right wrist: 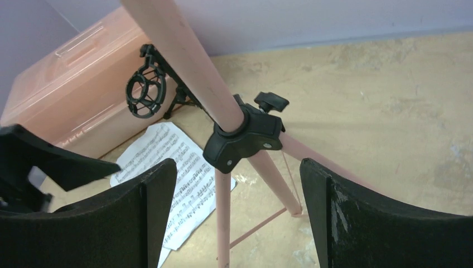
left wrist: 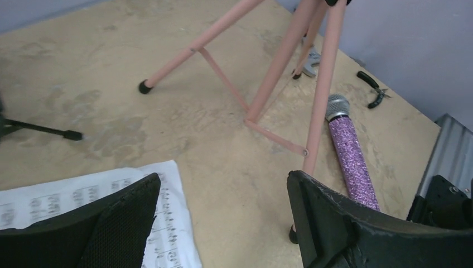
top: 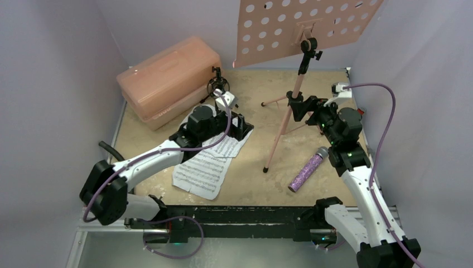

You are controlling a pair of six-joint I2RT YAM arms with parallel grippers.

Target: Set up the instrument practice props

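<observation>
Stand: music stand (top: 293,106) is upright toward the back right of the surface (top: 254,120), its perforated desk at the top and its three thin legs spread with their feet down.

Pages: sheet-music pages (top: 203,170) lie flat and overlapping, left of the stand's front foot and print side up. The far page is partly under the left arm.

Microphone: microphone (top: 308,169) lies on its side to the right of the stand's front leg and near it. Its mesh head points away from the arm bases. It is apart from both claws.

Tripod: mini tripod (top: 217,86) stands with its shock-mount ring on top, between the case (top: 167,78) and the stand and just beside the case.

Left claw: left claw (left wrist: 223,223) is wide open and holds nothing. It sits low over the right edge of the pages; bare surface shows between its fingers (left wrist: 120,223).

Right claw: right claw (right wrist: 240,218) is wide open and holds nothing. In the wrist view the stand's black collar and the leg tubes below it fall between the two pads (right wrist: 159,212). No contact with either pad shows.

Other: pliers (left wrist: 373,89) lie near the right edge, beyond the microphone's head. The grey head of a wrench (left wrist: 310,58) shows behind the stand's legs.
</observation>
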